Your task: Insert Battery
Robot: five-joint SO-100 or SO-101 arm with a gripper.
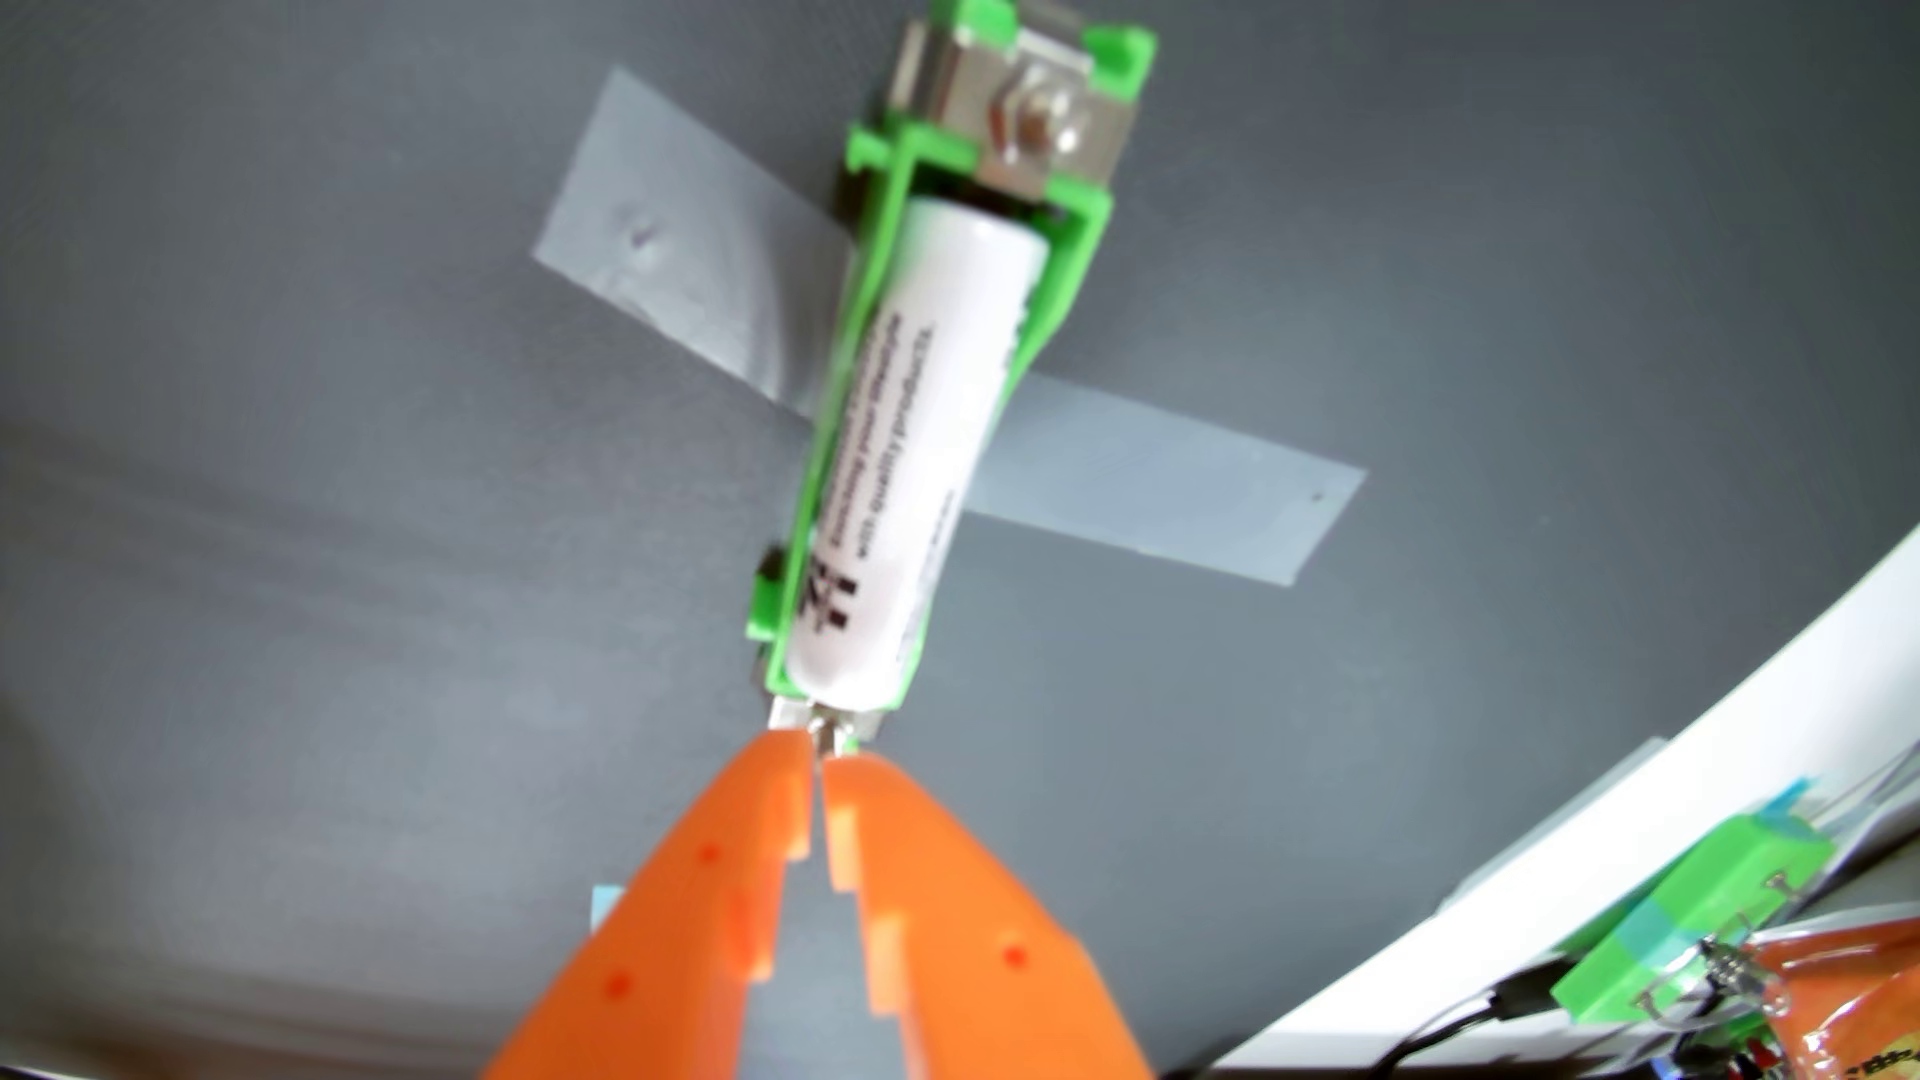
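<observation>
The white battery [914, 457] lies in its green holder [1060, 280], taped to the grey worktop [312, 415]. The orange hand [819, 750], nearly closed and empty, is just short of its near end; the battery is already seated.

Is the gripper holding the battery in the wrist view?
No. The battery lies in the green holder, and the orange gripper is closed just below it, holding nothing.
</observation>
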